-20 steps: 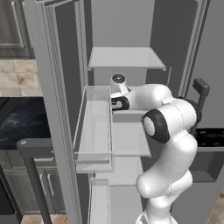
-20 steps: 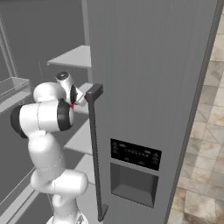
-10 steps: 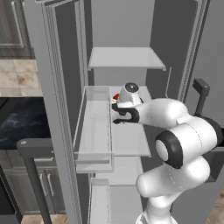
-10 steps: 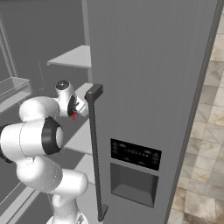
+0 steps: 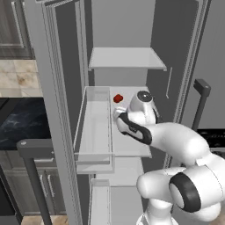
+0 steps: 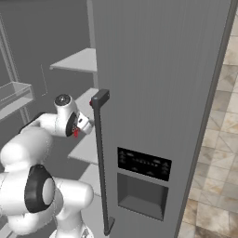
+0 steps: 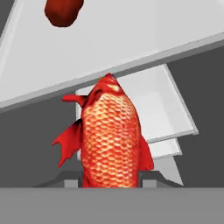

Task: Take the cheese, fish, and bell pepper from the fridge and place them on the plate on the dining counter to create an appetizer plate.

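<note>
Centre of the hand view: slim red-orange fish with pale gold scale pattern and plain red fins. Upper left: rounded dark-red bell pepper on pale grey shelf.

A pale grey fridge shelf carries the dark-red bell pepper toward its back.

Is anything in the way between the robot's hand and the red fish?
No. In the hand view the fish rises from between the finger tips, so the gripper seems to be holding it already. The bell pepper sits apart on the fridge shelf beyond.
</note>
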